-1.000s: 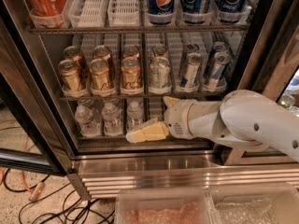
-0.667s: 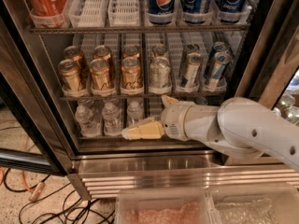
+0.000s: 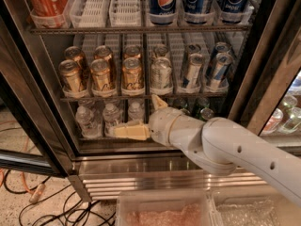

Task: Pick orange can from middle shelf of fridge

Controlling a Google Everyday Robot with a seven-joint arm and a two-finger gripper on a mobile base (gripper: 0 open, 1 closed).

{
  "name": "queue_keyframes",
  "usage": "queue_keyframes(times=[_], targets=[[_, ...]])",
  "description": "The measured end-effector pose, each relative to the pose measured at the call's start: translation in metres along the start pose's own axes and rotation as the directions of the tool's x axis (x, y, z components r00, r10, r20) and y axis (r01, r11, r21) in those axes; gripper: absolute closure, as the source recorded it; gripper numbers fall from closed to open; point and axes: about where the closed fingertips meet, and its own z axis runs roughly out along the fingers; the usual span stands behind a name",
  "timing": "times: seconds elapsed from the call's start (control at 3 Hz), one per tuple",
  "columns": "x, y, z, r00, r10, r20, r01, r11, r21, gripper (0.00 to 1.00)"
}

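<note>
Several shiny orange cans stand in three lanes at the left of the middle shelf (image 3: 141,97) of the fridge (image 3: 28,79); the front ones are at left (image 3: 70,75), middle (image 3: 101,74) and right (image 3: 132,74). My gripper (image 3: 135,115) is open and empty, just below the shelf's front edge, under the right orange can. One cream finger (image 3: 131,132) points left in front of the bottom shelf's water bottles. The other finger (image 3: 158,102) points up at the shelf lip. The white arm comes in from the lower right.
A silver-green can (image 3: 161,74) and slim blue-and-white cans (image 3: 192,70) stand right of the orange cans. Pepsi cans (image 3: 164,1) and Coca-Cola cans stand on the top shelf. Water bottles (image 3: 87,119) are below. Cables (image 3: 42,206) lie on the floor; a clear bin (image 3: 162,211) is in front.
The gripper and arm have moved left. The cans have not moved.
</note>
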Motion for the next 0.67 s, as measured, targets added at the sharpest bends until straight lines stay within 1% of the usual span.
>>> queue_keyframes(times=[0.33,0.67], targets=[[0.0002,0.0000,0.0074,0.998,-0.050,0.044,0.048,0.9982,0.036,0.00],[-0.0007,-0.0023,0.0101,0.995,-0.080,0.065,0.076,0.9949,0.068,0.00]])
